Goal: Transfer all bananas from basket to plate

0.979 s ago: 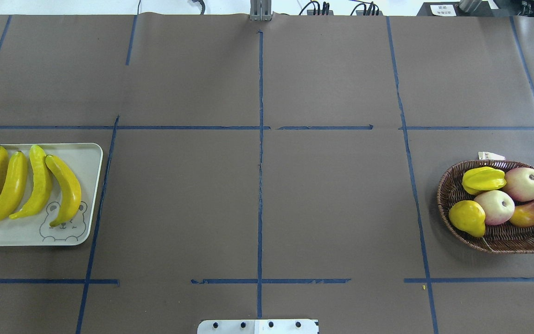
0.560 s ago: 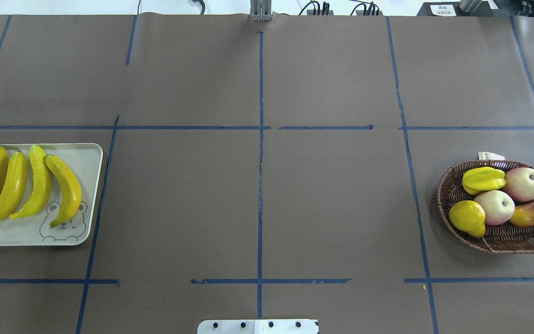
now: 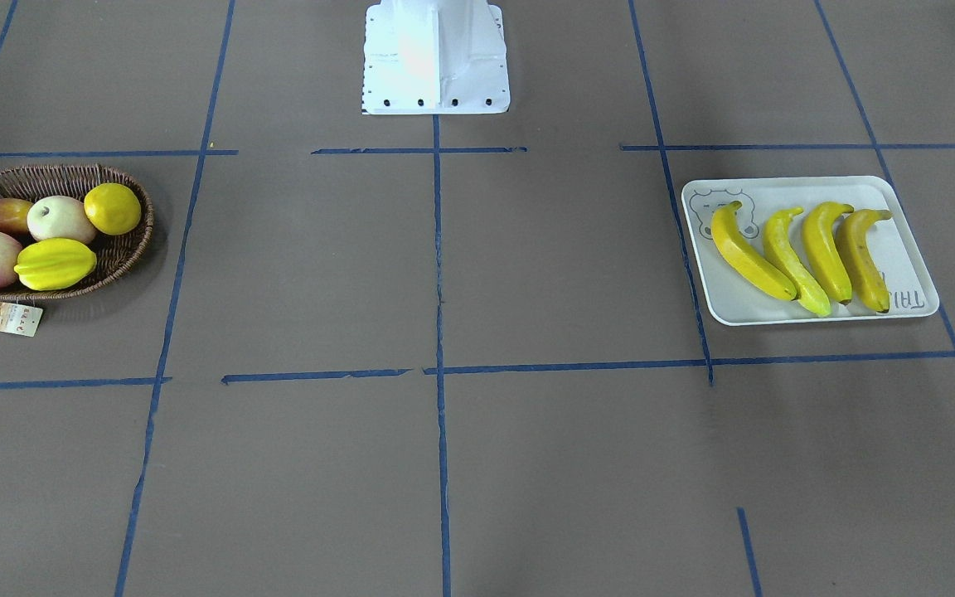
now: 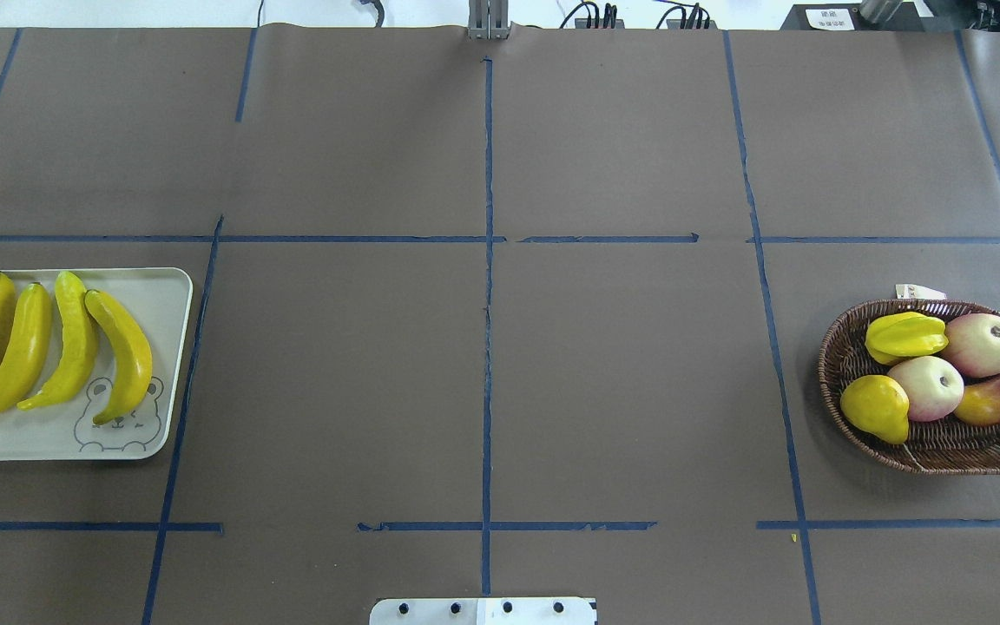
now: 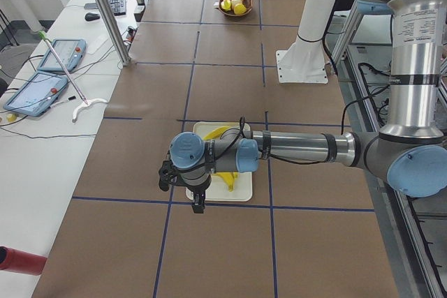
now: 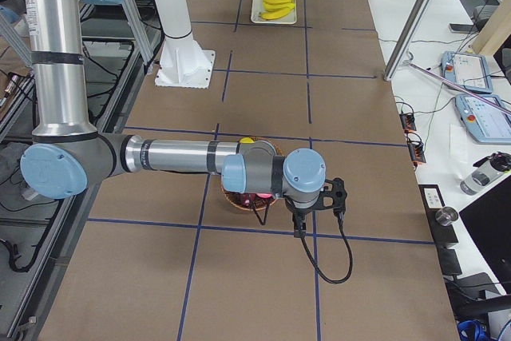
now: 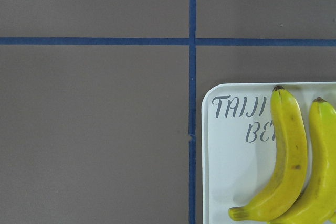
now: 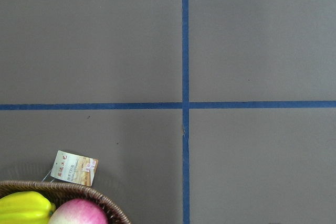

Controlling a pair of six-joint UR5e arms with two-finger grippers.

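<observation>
You have all four bananas (image 4: 49,347) lying close side by side on the plate (image 4: 166,299), at the left edge of the overhead view; the bear print shows by the rightmost one. Well apart, on the far right, the basket (image 4: 943,451) holds a starfruit (image 4: 904,337), two pink-and-cream round fruits, a reddish mango and a yellow pear; its paper tag (image 4: 919,292) lies on the table just beyond the rim. The left gripper (image 5: 197,204) hangs over the plate's corner; the right gripper (image 6: 299,229) hangs just beside the basket. Both show in side views only, so you cannot tell how wide either stands, but each holds nothing.
</observation>
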